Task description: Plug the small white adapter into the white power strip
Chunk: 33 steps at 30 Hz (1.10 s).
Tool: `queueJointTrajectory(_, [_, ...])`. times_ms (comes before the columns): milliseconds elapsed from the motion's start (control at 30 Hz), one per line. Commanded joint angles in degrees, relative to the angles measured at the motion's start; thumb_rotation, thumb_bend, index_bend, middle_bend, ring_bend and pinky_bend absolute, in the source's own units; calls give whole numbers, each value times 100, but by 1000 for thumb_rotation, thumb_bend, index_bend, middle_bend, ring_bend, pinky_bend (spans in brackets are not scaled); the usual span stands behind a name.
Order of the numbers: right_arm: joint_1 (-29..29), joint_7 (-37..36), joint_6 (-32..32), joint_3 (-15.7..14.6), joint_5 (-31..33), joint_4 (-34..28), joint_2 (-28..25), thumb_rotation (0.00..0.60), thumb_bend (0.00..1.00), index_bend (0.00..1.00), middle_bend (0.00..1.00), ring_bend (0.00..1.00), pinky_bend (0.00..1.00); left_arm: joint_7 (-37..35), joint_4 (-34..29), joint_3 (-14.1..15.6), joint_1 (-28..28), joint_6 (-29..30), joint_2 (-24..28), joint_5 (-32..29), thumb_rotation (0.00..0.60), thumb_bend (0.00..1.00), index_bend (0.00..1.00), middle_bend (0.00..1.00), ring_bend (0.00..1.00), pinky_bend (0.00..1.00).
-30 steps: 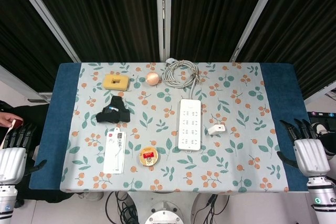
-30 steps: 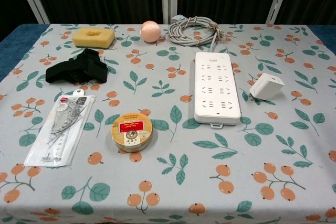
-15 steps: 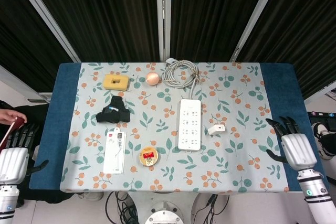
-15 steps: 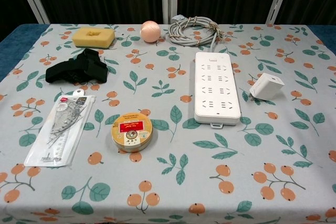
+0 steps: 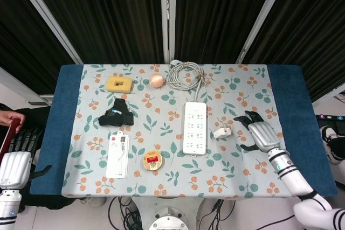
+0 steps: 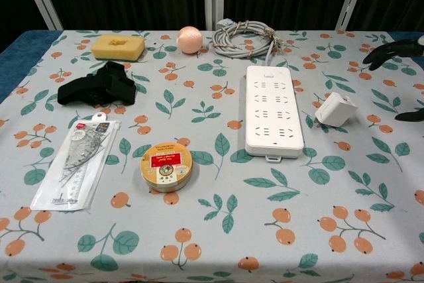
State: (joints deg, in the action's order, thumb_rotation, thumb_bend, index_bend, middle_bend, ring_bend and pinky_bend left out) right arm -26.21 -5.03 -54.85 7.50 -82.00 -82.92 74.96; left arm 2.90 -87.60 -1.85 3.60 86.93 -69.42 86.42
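Observation:
The small white adapter (image 5: pixel 221 132) (image 6: pixel 336 109) lies on the floral cloth just right of the white power strip (image 5: pixel 194 127) (image 6: pixel 273 109), apart from it. The strip lies flat, its coiled grey cable (image 5: pixel 185 74) (image 6: pixel 246 38) behind it. My right hand (image 5: pixel 260 133) (image 6: pixel 395 52) hovers right of the adapter, fingers spread toward it, holding nothing; only its dark fingertips enter the chest view at the right edge. My left hand (image 5: pixel 17 154) hangs off the table's left edge, fingers apart and empty.
Left half of the table holds a yellow sponge (image 5: pixel 119 83), a pink ball (image 5: pixel 157 81), a black strap bundle (image 5: pixel 116 116), a packaged ruler set (image 5: pixel 118 155) and a round tin (image 5: pixel 152 159). A person's hand (image 5: pixel 7 118) shows at the far left edge.
My right hand has swung in from beyond the table's right edge to a spot close beside the adapter. The left hand and all objects stay put.

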Motion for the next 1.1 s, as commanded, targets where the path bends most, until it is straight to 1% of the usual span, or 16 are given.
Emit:
queueJointTrajectory(33, [-323, -361, 282, 47, 45, 590, 498, 600, 102, 285, 246, 33, 57, -2, -4, -4, 1, -21, 6, -28, 600, 92, 20, 24, 0, 0])
queueJointTrajectory(167, [-436, -676, 311, -7, -41, 1020, 788, 600, 127, 324, 284, 70, 83, -20, 9, -5, -7, -52, -4, -79, 600, 92, 20, 24, 0, 0])
queueJointTrajectory(400, [-604, -1096, 317, -82, -167, 1480, 1108, 600, 150, 332, 314, 105, 97, -31, 18, -14, 1, -80, -2, -104, 600, 93, 20, 24, 0, 0])
queueJointTrajectory(667, [-668, -1291, 204, -178, -266, 1684, 1237, 600, 157, 370, 380, 154, 124, -80, 41, -6, -31, -50, -15, -114, 600, 93, 20, 24, 0, 0])
queueJointTrajectory(900, [-656, -1343, 92, -211, -240, 1738, 1209, 600, 169, 386, 396, 165, 131, -122, 42, 20, -68, -26, -20, -107, 600, 92, 20, 24, 0, 0])
queueJointTrajectory(1100, [-679, -1436, 59, -233, -231, 1821, 1263, 600, 224, 451, 439, 209, 159, -131, 42, 18, -76, -26, -18, -110, 600, 92, 20, 24, 0, 0])
